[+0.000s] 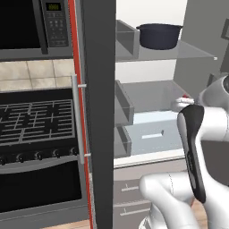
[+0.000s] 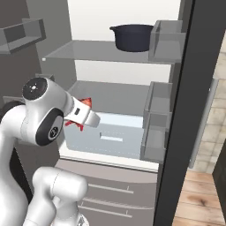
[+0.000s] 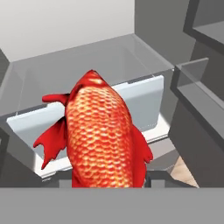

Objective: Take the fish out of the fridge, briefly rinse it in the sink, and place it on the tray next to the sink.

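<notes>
The fish (image 3: 103, 135) is red-orange with shiny scales, and it looks big in the hand view because it is right in front of the hand camera. It sits in the tool (image 2: 80, 115), which looks clenched on the fish, though the fish hides the finger tips, so I am judging this from how it hangs there. In the right base view a bit of red pokes out above and below the white hand. The hand is in front of the open fridge (image 2: 128, 92), near the pale drawer (image 2: 110, 134) under the glass shelf (image 2: 110, 95). A dark pot (image 2: 133, 37) stands on the shelf above.

What could go wrong? The fish is slim and may be slippery, so a fast swing could make it slide out and fall on the floor. The grey door bins (image 2: 156, 128) are close on one side, so a fin or the arm could bump them on the way out. The fish must yet go to the sink, so a slow, steady pull back seems best.
</notes>
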Controlling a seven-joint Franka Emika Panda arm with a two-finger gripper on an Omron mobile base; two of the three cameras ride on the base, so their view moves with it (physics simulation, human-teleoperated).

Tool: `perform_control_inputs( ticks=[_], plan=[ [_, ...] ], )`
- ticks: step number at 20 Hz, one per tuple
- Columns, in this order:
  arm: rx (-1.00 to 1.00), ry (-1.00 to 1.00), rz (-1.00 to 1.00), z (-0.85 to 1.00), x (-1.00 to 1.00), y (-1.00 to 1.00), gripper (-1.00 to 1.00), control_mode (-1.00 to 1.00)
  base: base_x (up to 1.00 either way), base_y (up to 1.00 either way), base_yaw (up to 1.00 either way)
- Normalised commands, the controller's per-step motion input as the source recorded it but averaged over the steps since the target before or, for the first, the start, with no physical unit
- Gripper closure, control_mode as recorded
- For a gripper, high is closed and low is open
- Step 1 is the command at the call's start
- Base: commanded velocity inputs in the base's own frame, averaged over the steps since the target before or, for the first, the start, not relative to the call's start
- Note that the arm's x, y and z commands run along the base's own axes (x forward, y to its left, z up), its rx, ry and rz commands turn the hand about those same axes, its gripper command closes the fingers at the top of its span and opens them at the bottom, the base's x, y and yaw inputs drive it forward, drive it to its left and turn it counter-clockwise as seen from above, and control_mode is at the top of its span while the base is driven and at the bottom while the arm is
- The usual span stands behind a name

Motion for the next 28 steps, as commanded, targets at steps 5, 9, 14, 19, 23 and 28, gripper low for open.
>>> perform_control_inputs(
  ticks=[5,9,14,19,23,28],
  plan=[
    [0.00,0.00,0.04,0.00,-0.39,0.19,1.00,-1.00,0.00,0.00,0.00],
    [0.00,0.04,0.14,-0.06,-0.19,0.32,1.00,1.00,-0.04,0.11,0.10],
    [0.00,0.00,0.00,0.00,0.00,0.00,1.00,1.00,-0.55,0.27,0.62],
    [0.00,0.00,0.00,0.00,0.00,0.00,1.00,1.00,-0.54,0.04,0.76],
    [0.00,0.00,0.00,0.00,0.00,0.00,1.00,1.00,-0.60,0.10,0.73],
    [0.00,0.00,0.00,0.00,0.00,0.00,1.00,1.00,-0.17,0.02,0.89]
  ],
)
